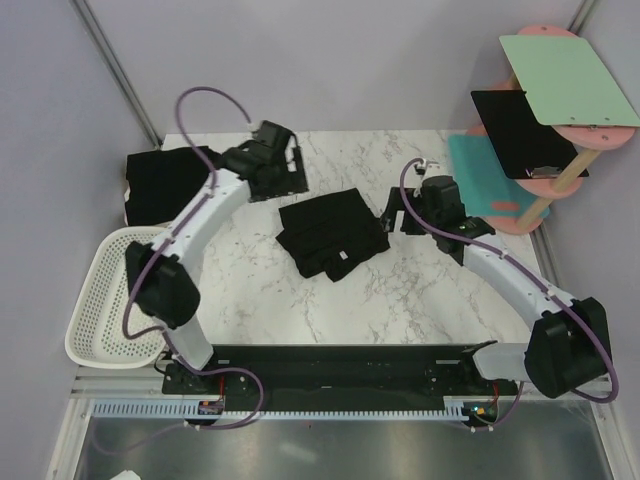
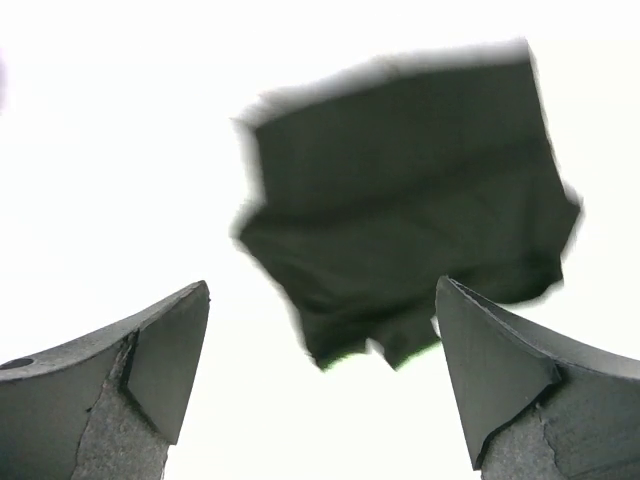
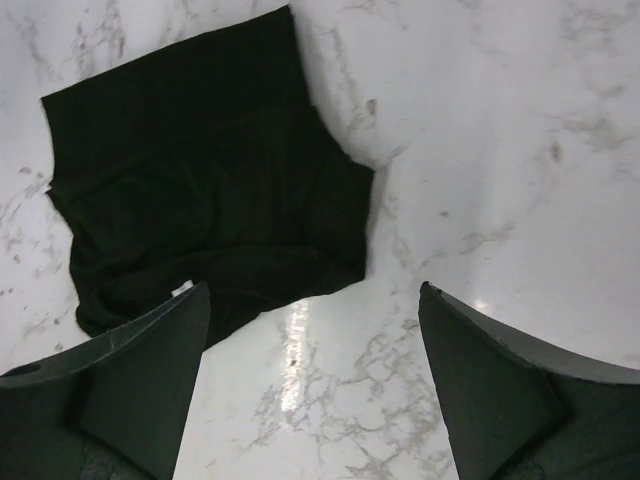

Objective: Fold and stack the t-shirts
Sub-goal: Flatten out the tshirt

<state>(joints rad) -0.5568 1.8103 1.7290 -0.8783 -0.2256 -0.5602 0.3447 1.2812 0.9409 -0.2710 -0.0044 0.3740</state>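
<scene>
A folded black t-shirt point(image 1: 333, 235) lies in the middle of the marble table point(image 1: 400, 300). In the left wrist view the same t-shirt point(image 2: 410, 220) looks blurred, ahead of the fingers. A second black t-shirt point(image 1: 165, 185) lies flat at the table's far left corner. My left gripper point(image 1: 288, 172) hangs open just behind the folded shirt's left side, its jaws point(image 2: 322, 285) wide and empty. On the shirt's right, my right gripper point(image 1: 397, 215) is open and empty over bare marble point(image 3: 315, 288), with the shirt point(image 3: 210, 190) ahead and to the left of it.
A white mesh basket point(image 1: 100, 300) sits at the table's left edge. A pink shelf stand at the right carries a green board point(image 1: 570, 80), a black clipboard panel point(image 1: 520, 130) and a teal mat point(image 1: 480, 170). Grey walls close the back.
</scene>
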